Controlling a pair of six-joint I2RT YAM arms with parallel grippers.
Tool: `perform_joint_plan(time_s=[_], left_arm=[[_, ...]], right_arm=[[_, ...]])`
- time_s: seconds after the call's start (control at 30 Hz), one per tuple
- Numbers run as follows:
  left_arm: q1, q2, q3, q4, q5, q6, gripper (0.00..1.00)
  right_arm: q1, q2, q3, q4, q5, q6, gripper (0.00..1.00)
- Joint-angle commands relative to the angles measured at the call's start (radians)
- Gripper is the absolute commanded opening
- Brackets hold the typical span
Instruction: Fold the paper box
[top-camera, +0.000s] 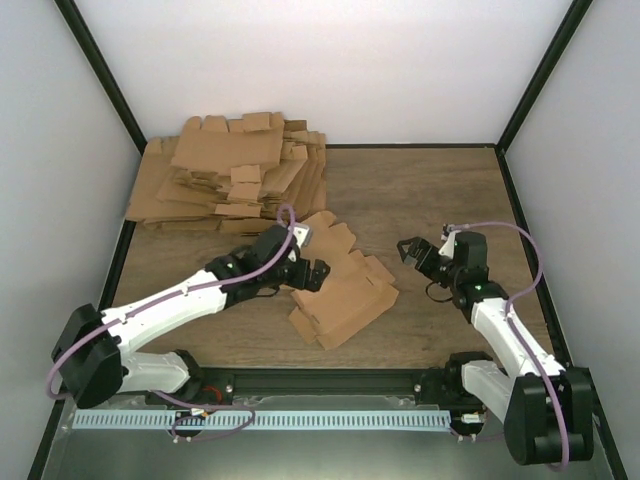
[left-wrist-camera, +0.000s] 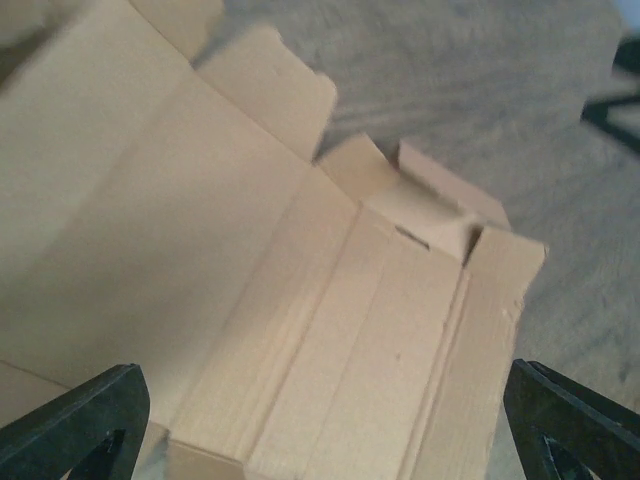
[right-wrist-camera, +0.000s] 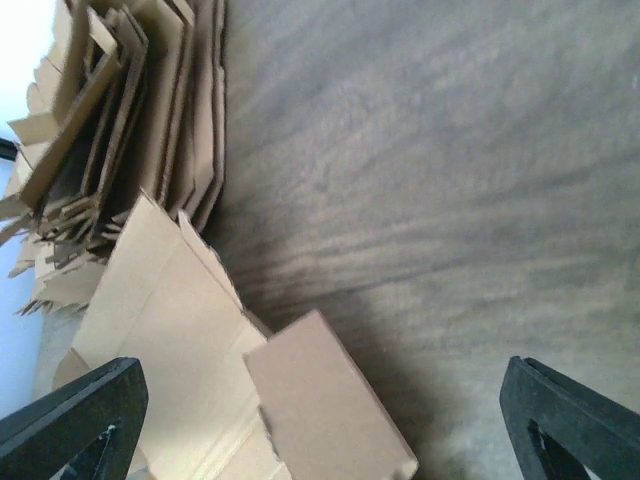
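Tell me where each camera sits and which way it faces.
Top external: above and behind the bases, looking down on the table, left gripper, right gripper, paper box and pile of blanks.
Left wrist: on the left arm, looking down onto the paper box; its open fingertips show.
Right wrist: faces across the table toward the pile; open fingertips show.
All three share the paper box.
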Motion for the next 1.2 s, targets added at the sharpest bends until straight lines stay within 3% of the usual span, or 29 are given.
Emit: perform_joint_plan(time_s=[0.0,0.1,0.27,0.5,0.6,1.0,1.17], left_arm=[[0.084,-0.040,0.017,0.032,-0.022,-0.040,1.00],[0.185,-0.056,0.011,-0.025,-0.028,-0.041,1.00],[0.372,-0.107,-0.078,0.001,0.102,-0.076,1.00],[0.446,-0.097,-0.172,0.059,0.200,-0.112,1.00],[0.497,-0.065,-0.180,0.097,0.260,-0.111,1.00],[0.559,0.054,-0.151,0.155,0.323,-0.066,1.00],[0.570,0.091,-0.143,0.165,0.339,-0.042,0.99]], right_arm=[[0.006,0.046,0.052,-0.118,-0.082,0.088,1.00],[0.007,0.059,0.087,-0.196,-0.080,0.098,0.99],[0.006,0.029,0.124,-0.337,-0.019,0.091,0.94],[0.007,-0.082,0.087,-0.463,-0.054,0.075,0.80],[0.009,-0.116,0.055,-0.497,-0.069,0.064,0.79],[0.154,-0.128,-0.122,-0.365,-0.183,0.172,0.74],[0.184,-0.094,-0.169,-0.278,-0.191,0.204,0.62]])
